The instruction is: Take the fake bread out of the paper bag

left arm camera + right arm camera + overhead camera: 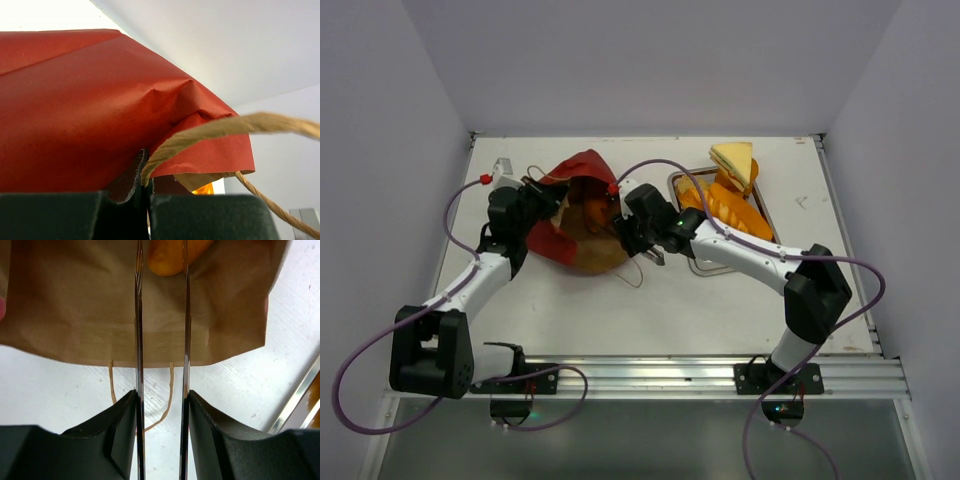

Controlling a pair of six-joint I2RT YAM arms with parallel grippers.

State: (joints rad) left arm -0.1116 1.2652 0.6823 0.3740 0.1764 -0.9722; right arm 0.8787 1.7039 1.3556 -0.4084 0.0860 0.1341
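Bread piece [172,255] is lying inside paper bag [582,215], center-left of top view. Prob. light, rigid, smooth plastic, so it's best taken across its middle. The left gripper [147,200] is pinching bag's upper edge, holding mouth up. The right gripper [161,340], wrist low, is pointing into mouth w/ jaws spread partway, gripping nothing.

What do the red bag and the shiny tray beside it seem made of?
Red bag with brown lining: matte paper, judging by creases and folds; its handle looks like twisted paper cord. Shiny rectangular tray: probably polished metal, given its reflective rim.
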